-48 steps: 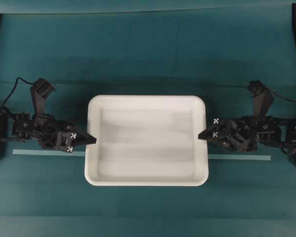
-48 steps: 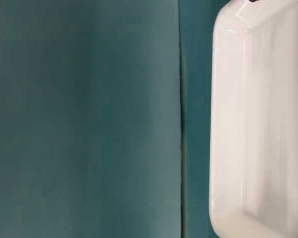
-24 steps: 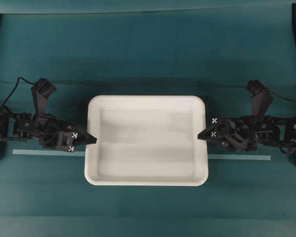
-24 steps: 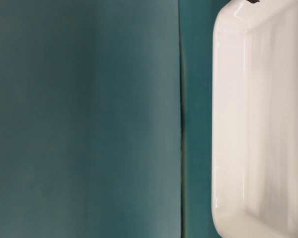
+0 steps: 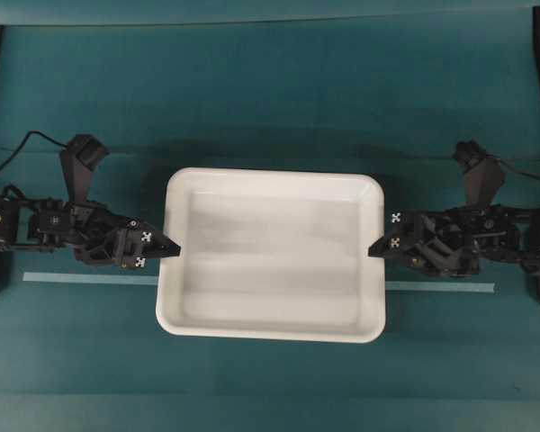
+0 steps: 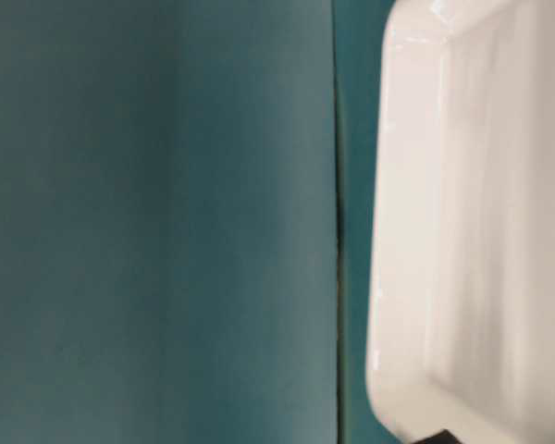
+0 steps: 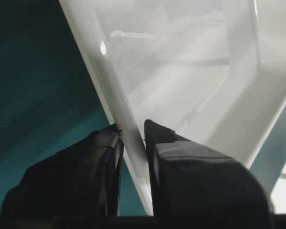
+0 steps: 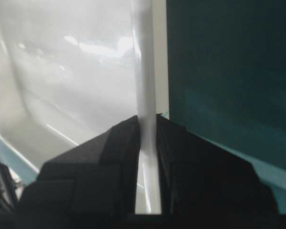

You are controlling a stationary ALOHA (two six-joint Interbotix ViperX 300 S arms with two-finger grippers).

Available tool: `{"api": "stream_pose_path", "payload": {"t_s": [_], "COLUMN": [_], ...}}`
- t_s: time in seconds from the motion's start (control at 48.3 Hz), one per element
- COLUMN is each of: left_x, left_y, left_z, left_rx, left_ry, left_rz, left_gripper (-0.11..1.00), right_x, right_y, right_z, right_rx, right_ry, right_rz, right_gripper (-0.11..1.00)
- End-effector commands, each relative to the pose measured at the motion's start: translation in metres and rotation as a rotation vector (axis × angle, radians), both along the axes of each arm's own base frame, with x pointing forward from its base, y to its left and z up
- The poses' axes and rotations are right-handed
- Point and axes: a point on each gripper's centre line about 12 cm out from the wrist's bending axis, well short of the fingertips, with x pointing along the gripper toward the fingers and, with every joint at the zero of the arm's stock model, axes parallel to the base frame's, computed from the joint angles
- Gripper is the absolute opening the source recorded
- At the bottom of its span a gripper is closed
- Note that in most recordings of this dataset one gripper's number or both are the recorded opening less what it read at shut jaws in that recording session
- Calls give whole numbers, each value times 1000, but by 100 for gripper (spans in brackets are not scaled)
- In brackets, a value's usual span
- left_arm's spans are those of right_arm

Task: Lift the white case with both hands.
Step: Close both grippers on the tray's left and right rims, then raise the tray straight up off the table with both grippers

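Lying with its long axis running left to right across the overhead view, the one white case (image 5: 272, 254) sits in the middle of the teal table (image 5: 270, 90), open side up, its rounded corners and raised rim plain to see. Its short ends face the two arms, one on each side. In the table-level view the case (image 6: 472, 222) fills the right side of the picture.

Two grippers hold it, one at each short end. The left gripper (image 5: 173, 249) meets the left rim about midway along that end; in the left wrist view its two black fingers (image 7: 105, 152) are clamped on the thin white rim, one on the outer face and one on the inner. The right gripper (image 5: 374, 249) meets the right rim about midway too; in the right wrist view its fingers (image 8: 126, 138) pinch the rim in the same way, one on each face.

One pale strip of tape (image 5: 90, 279) runs left to right on the table, passing under the case and showing again on the far side.
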Motion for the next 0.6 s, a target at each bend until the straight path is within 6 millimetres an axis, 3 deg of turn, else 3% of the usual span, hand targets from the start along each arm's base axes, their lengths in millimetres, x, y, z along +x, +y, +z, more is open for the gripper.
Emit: {"api": "stream_pose_path", "payload": {"t_s": [0.0, 0.58], "left_x": [11, -6], "left_y": [-1, -2], "left_z": [17, 84], "left_rx": [6, -59], "left_ry": [-34, -158], "left_rz": [-10, 27], "left_gripper": [13, 13], "right_x": [10, 5], "right_y": [-1, -5], "right_z": [13, 86], "right_rx": [4, 13], "right_ry": [-31, -101], "right_rz": [2, 68], "right_gripper": [10, 10]}}
